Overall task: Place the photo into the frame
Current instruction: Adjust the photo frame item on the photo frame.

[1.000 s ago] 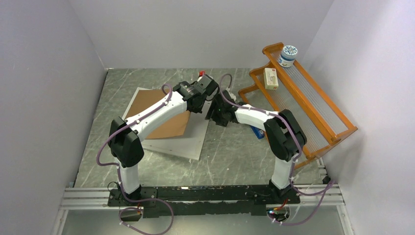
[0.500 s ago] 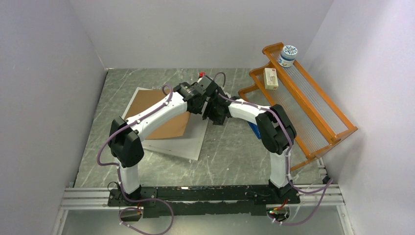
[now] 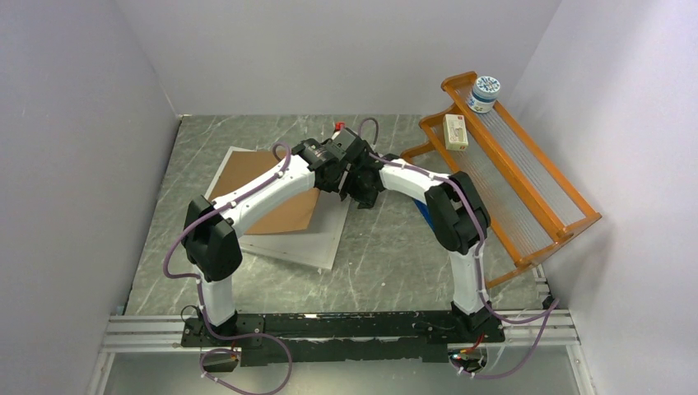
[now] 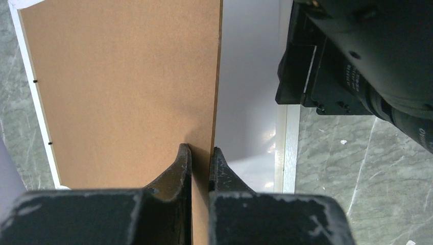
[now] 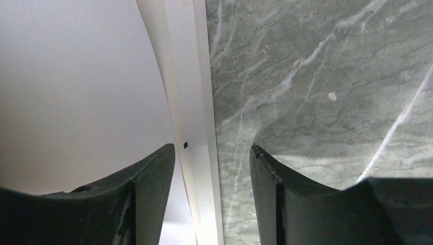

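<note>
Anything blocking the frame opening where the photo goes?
Yes: the brown backing board, pinched at its edge by the left fingers, sits over the left part of the frame. The strip right of it shows plain white. The right fingers stand open astride the rim.

Pale, bare walls left (image 3: 74,164), far (image 3: 329,49) and right (image 3: 634,148), evenly lit. Grey-green marbled counter (image 3: 387,255), metal rail (image 3: 148,333) along its near edge. Far right, an orange wooden rack (image 3: 527,177) by the wall, carrying a jar (image 3: 483,94) and small box (image 3: 455,132).
</note>
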Available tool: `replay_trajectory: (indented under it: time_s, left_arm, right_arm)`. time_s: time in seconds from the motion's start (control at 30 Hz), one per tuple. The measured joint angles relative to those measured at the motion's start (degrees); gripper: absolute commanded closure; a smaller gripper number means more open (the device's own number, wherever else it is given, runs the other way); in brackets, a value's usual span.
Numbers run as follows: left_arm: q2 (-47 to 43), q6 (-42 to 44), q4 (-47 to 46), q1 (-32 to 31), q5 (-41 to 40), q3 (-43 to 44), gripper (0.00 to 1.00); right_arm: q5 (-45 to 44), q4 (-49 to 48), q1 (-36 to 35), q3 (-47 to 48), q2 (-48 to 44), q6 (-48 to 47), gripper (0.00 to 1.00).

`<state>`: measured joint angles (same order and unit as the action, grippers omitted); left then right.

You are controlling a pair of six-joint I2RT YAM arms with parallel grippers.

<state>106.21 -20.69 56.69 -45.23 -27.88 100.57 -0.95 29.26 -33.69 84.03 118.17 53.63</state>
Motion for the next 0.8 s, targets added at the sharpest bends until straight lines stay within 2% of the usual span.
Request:
replay_trajectory:
  time_s: [0.13,0.2,0.4,0.8]
  left_arm:
    - [0.00,-0.02,0.00,0.07,0.00,0.00,0.98]
    - [0.00,-0.04,0.00,0.15,0.00,-0.02,0.97]
    - [0.00,0.00,0.00,0.15,0.00,-0.07,0.98]
    - [0.00,-0.02,-0.28,0.15,0.02,-0.37,0.97]
  right_arm:
    - [0.00,2.23,0.04,3.02,1.66,-0.04,0.38]
    - [-0.02,3.23,0.15,4.24,2.36,-0.04,0.41]
    - [-0.07,4.87,0.57,5.18,3.04,0.00,0.56]
    - [1.99,1.42,0.83,4.33,3.32,0.85,0.99]
